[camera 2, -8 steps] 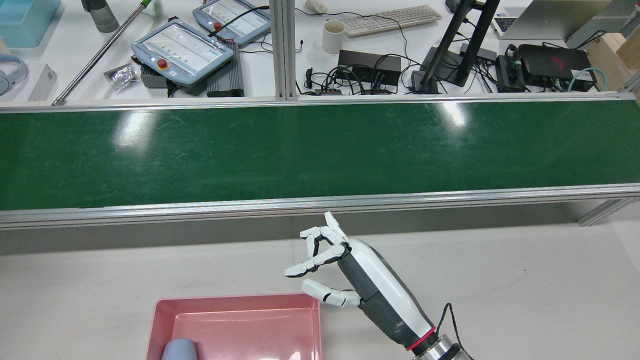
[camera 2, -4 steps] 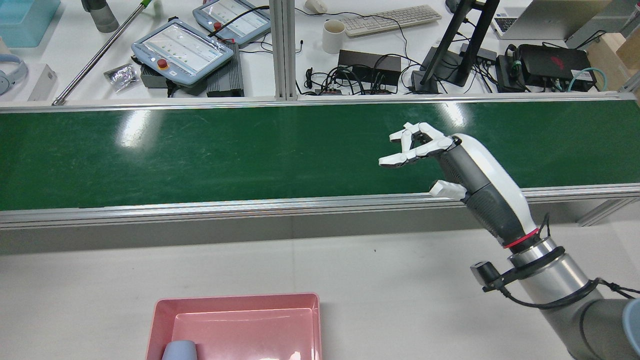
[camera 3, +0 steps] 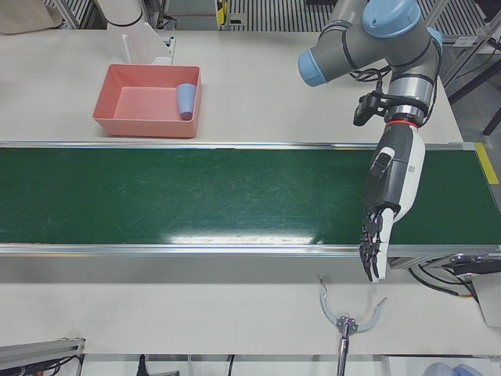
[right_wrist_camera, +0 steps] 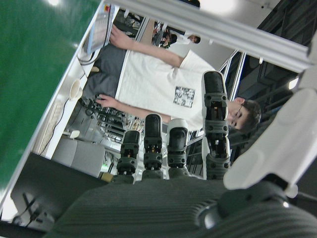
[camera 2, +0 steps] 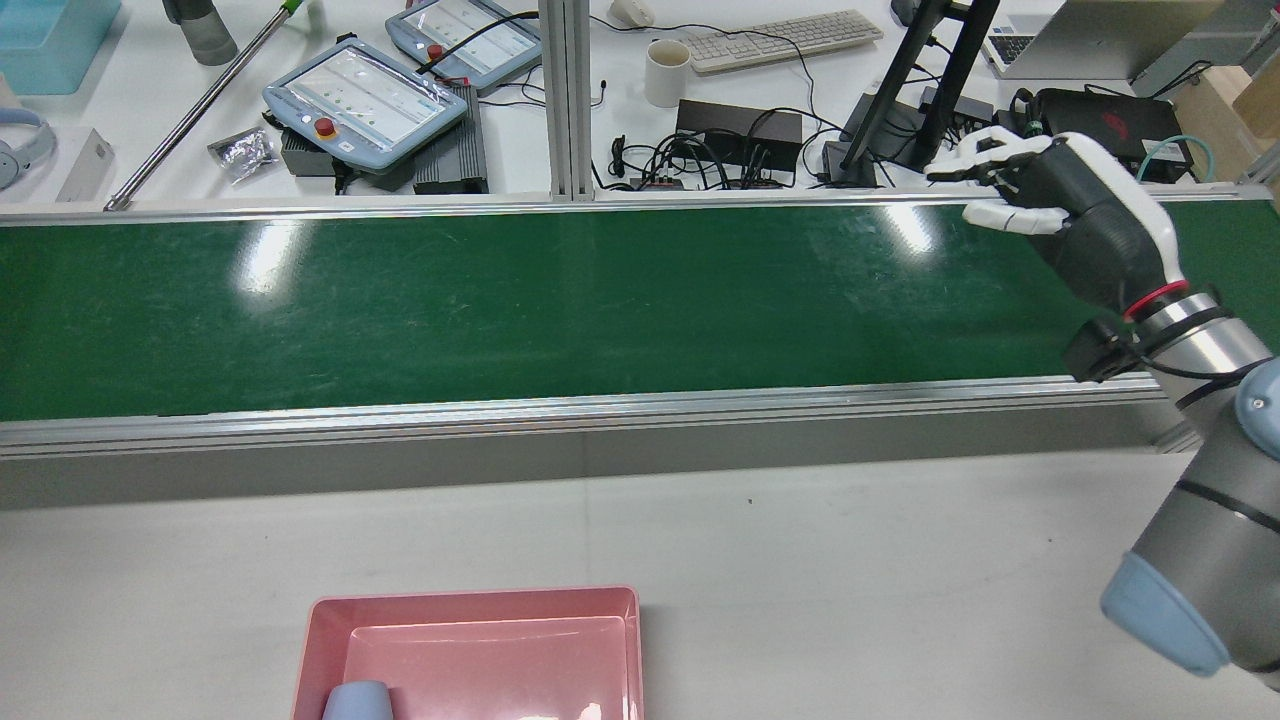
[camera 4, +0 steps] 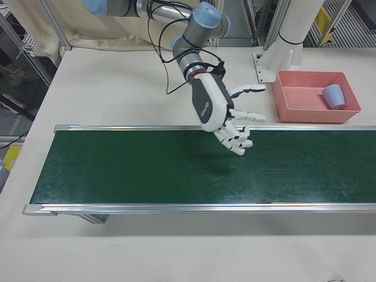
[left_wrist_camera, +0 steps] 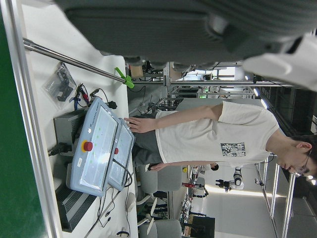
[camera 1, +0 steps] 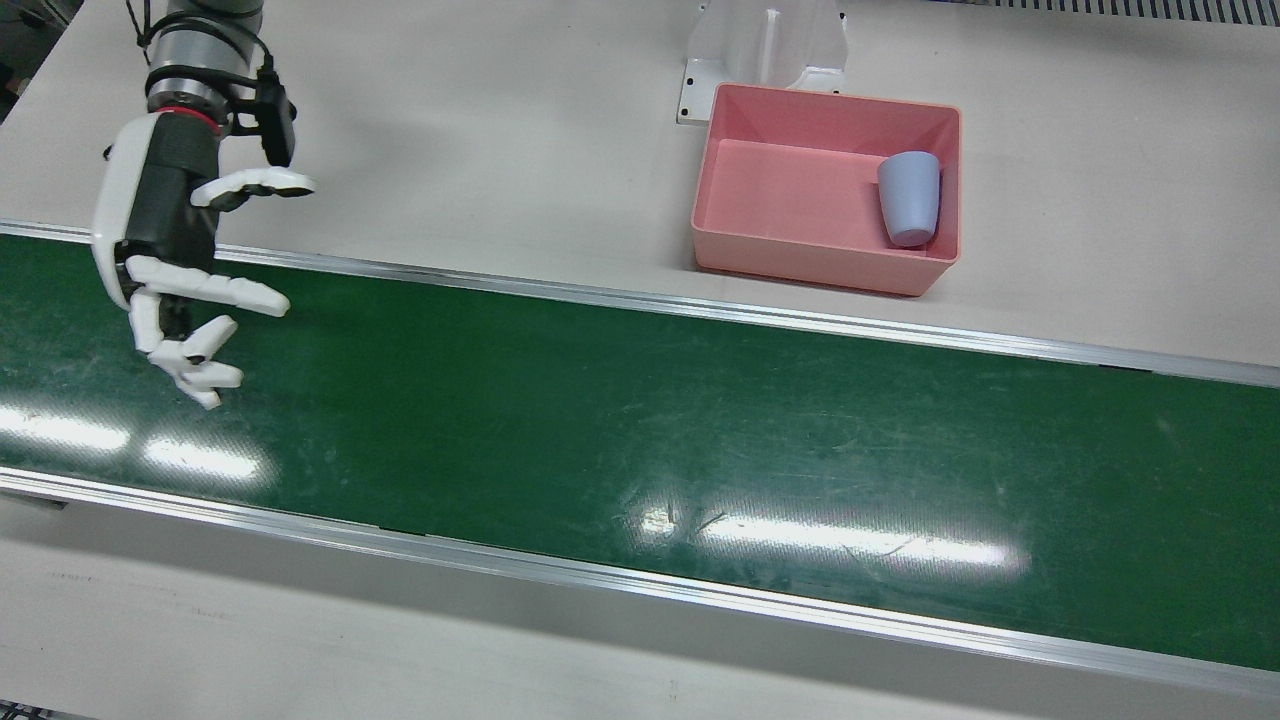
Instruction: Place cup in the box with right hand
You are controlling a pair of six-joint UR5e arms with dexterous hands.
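A bluish-grey cup (camera 1: 909, 197) lies on its side in the pink box (camera 1: 800, 115), against one end wall; the rear view shows only the cup's (camera 2: 358, 700) top at the bottom edge. My right hand (camera 1: 170, 260) hovers over the green belt far from the box, open, fingers spread and a little curled, holding nothing. In the rear view the right hand (camera 2: 1050, 200) reaches to the belt's far rail at the right. My left hand (camera 3: 390, 196) hangs over the belt's other end, fingers straight and pointing nearly level, open and empty.
The green conveyor belt (camera 1: 640, 420) with aluminium rails runs across the table. A white pedestal (camera 1: 765, 40) stands behind the box. Teach pendants (camera 2: 365, 100), a mug (camera 2: 667, 72) and cables lie beyond the belt, where a person (left_wrist_camera: 198, 134) stands. A grabber tool (camera 3: 344, 321) lies at the front.
My right hand has left the spot beside the box and swung right and forward across the belt to its far rail. The cup stays in the box.
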